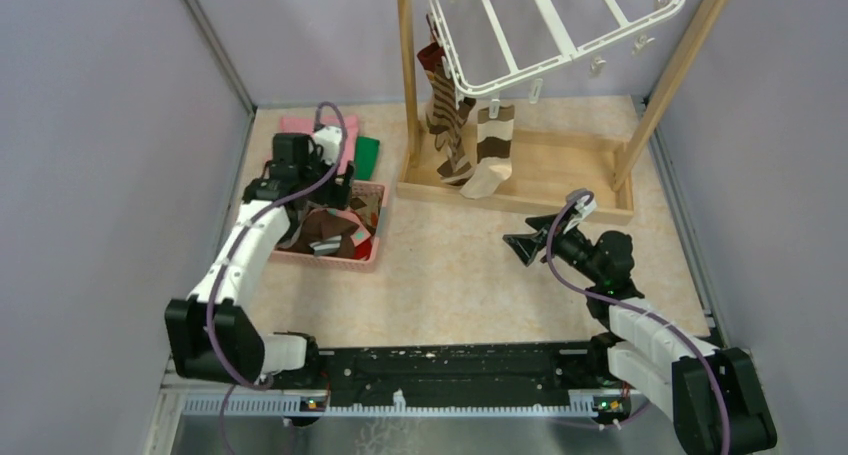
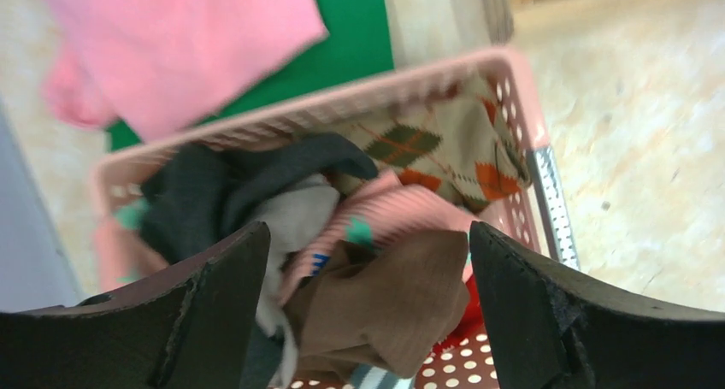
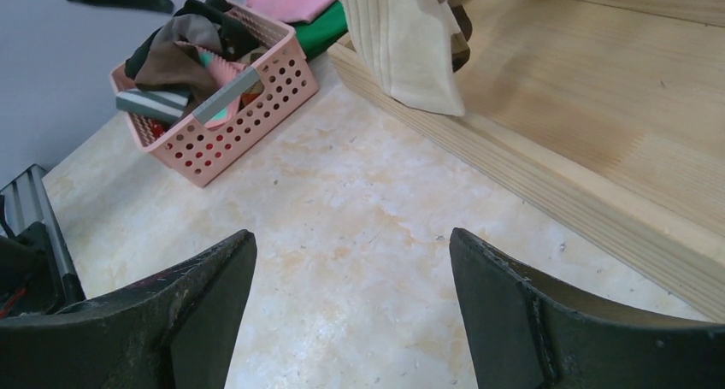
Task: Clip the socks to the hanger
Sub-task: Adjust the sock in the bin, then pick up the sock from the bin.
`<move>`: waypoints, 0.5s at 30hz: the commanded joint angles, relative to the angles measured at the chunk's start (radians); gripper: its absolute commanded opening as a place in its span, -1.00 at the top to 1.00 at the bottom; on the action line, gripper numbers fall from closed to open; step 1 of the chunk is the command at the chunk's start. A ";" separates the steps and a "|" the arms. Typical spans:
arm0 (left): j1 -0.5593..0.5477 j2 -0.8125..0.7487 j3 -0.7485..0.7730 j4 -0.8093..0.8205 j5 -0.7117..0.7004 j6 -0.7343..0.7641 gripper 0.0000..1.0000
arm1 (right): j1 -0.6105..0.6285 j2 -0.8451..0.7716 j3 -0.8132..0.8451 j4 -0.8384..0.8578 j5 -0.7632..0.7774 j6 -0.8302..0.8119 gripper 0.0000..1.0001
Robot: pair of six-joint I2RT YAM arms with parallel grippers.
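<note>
Left end effector (image 2: 363, 239) spread wide and empty above a sock pile; right end effector (image 3: 350, 244) also open, over bare surface (image 3: 359, 197).
Directly beneath the left one, loose socks (image 2: 376, 308) fill a pink basket (image 2: 534, 124); beyond it lie a pink cloth (image 2: 188, 38) and a green cloth (image 2: 355, 30). Ahead of the right one, a wooden frame (image 1: 560, 175) carries the white hanger (image 1: 553, 25), with striped socks (image 1: 492, 147) clipped at its near-left edge.

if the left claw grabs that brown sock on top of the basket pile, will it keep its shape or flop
Probably floppy: the brown sock lies crumpled in the pink basket, and the striped sock on the hanger hangs limp. Likely light: thin cloth. It sits pressed among other cloths, so a neighbour may lift with it.
</note>
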 commanded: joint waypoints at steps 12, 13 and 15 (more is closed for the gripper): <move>-0.210 0.286 -0.108 -0.160 -0.425 0.131 -0.89 | -0.001 -0.014 0.028 0.052 -0.002 -0.007 -0.65; -0.212 0.293 -0.127 -0.140 -0.441 0.131 -0.87 | -0.001 -0.015 0.027 0.051 -0.002 -0.007 -0.65; -0.214 0.317 -0.156 -0.107 -0.477 0.129 -0.82 | -0.001 -0.018 0.026 0.051 -0.002 -0.007 -0.65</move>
